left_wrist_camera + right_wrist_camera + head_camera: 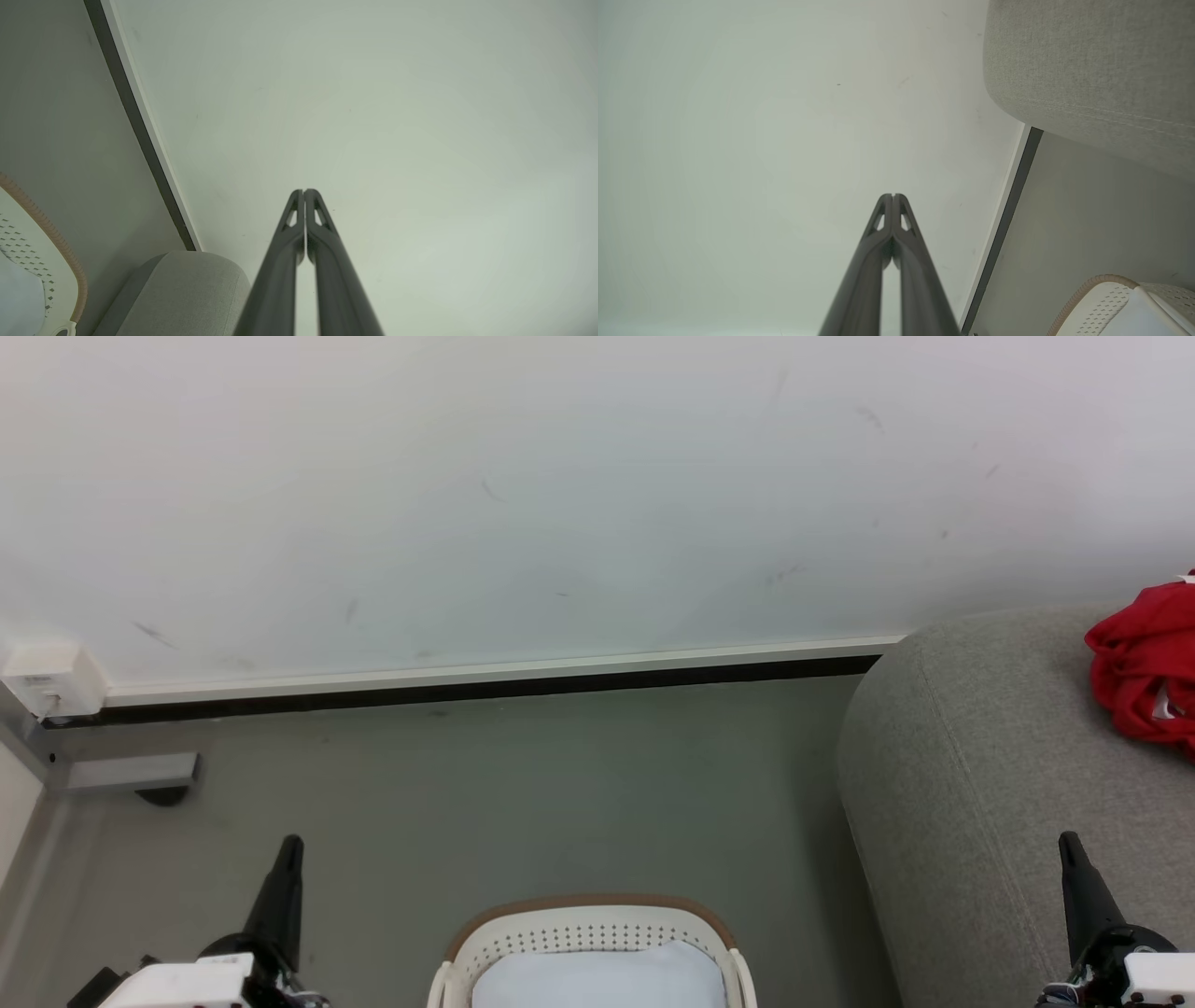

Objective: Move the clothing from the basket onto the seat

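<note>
Bright red clothing (1144,663) lies bunched on the grey seat (971,784) at the right edge of the head view. The cream basket (590,933) with a brown rim stands on the floor at the bottom centre, a pale cloth inside it. My left gripper (291,845) points up at the lower left, left of the basket, shut and holding nothing. My right gripper (1067,842) rises at the lower right over the seat's front, also shut and holding nothing. In the wrist views both grippers (304,191) (893,196) have their tips pressed together, aimed at the white wall.
A white wall (560,495) with a dark skirting strip (467,691) runs behind. A white box (51,679) and a grey metal bracket (131,772) sit at the left corner. Grey floor (523,793) lies between basket and wall.
</note>
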Robot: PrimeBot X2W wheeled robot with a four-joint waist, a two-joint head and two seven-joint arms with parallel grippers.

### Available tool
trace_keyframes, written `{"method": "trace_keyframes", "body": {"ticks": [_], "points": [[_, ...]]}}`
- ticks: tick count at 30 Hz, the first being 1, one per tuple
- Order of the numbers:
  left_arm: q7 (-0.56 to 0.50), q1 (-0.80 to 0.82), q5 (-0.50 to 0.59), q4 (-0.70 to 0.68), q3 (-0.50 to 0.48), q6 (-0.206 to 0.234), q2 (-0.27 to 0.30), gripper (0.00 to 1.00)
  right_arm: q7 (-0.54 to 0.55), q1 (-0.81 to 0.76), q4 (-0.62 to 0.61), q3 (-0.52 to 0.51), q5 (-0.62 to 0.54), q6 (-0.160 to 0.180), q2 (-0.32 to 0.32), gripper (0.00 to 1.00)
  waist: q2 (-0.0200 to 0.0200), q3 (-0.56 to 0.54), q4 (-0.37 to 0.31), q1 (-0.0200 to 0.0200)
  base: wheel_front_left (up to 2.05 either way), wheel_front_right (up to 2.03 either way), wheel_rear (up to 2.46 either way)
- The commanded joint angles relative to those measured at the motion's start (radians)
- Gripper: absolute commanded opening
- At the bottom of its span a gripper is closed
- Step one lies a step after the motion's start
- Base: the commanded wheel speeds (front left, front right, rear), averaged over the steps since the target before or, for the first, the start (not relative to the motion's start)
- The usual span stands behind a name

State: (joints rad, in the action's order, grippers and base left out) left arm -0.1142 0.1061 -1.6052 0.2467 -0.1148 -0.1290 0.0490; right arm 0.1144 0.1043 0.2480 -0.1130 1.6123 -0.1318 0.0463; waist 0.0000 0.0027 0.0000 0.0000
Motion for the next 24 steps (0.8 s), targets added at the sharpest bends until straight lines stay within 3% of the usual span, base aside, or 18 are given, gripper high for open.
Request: {"method": "trace_keyframes", "body": {"ticks": [1,24], "points": [[-0.003,0.009,-0.014,-0.001,-0.002,-0.006,0.002,0.0,0.003,0.012,-0.005,-0.004,0.001,0.002,0.007,0.0,0.0,0.0,0.0,0.0,0.0,0.0,0.0],[-0.003,0.009,-0.014,0.0,-0.002,-0.006,0.002,0.0,0.003,0.012,-0.005,-0.004,0.001,0.002,0.007,0.0,0.0,0.0,0.0,0.0,0.0,0.0,0.0]]}}
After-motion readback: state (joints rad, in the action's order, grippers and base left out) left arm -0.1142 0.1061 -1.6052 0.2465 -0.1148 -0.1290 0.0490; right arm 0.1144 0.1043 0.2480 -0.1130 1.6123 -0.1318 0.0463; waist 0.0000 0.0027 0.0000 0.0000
